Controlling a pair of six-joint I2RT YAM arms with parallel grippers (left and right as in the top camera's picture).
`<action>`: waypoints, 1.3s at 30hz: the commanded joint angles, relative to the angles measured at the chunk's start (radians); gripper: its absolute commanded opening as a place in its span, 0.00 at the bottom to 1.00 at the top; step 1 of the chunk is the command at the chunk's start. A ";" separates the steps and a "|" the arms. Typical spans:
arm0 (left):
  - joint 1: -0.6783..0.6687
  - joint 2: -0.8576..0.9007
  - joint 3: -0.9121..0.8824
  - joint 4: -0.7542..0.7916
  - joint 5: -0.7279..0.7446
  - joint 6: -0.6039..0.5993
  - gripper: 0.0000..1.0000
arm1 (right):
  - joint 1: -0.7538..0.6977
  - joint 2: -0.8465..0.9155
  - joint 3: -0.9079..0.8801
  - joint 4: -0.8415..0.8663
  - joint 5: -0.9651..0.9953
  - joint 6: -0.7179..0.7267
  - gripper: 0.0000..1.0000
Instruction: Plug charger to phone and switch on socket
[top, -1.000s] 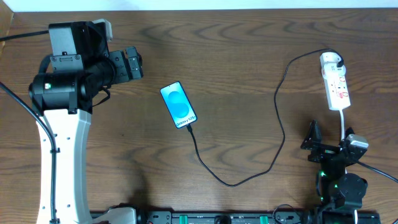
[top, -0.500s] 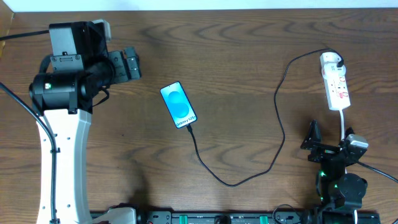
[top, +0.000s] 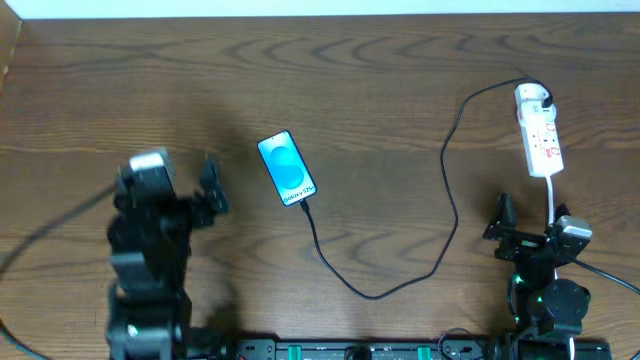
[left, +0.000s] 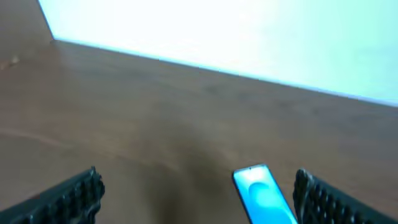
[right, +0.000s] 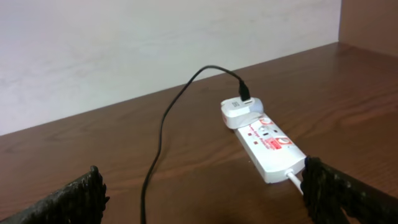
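Observation:
The phone (top: 287, 169) lies screen up left of the table's centre, lit blue; it also shows in the left wrist view (left: 264, 196). The charger cable (top: 447, 205) runs from the phone's near end in a loop to its white plug (top: 534, 97), which sits in the socket (top: 543, 140) at the right. In the right wrist view the plug (right: 240, 113) sits at the far end of the socket (right: 268, 144). My left gripper (top: 207, 192) is open and empty, left of the phone (left: 196, 200). My right gripper (top: 528, 230) (right: 205, 200) is open and empty, just short of the socket.
The socket's white cord (top: 552, 195) runs toward my right arm's base (top: 548, 300). A white wall (right: 155, 43) borders the table's far edge. The left arm's body (top: 145, 270) stands at the front left.
My left arm has swung from the back left toward the front edge; its gripper now is high above the table, left of the phone. Phone, cable, socket and right arm have not moved.

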 joint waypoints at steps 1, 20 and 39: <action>-0.003 -0.183 -0.199 0.108 -0.009 0.002 0.99 | 0.004 -0.006 -0.003 -0.001 0.011 -0.011 0.99; -0.036 -0.548 -0.575 0.188 -0.016 0.002 0.99 | 0.004 -0.006 -0.003 -0.001 0.011 -0.011 0.99; -0.036 -0.548 -0.575 0.188 -0.016 0.002 0.99 | 0.004 -0.006 -0.003 -0.001 0.011 -0.011 0.99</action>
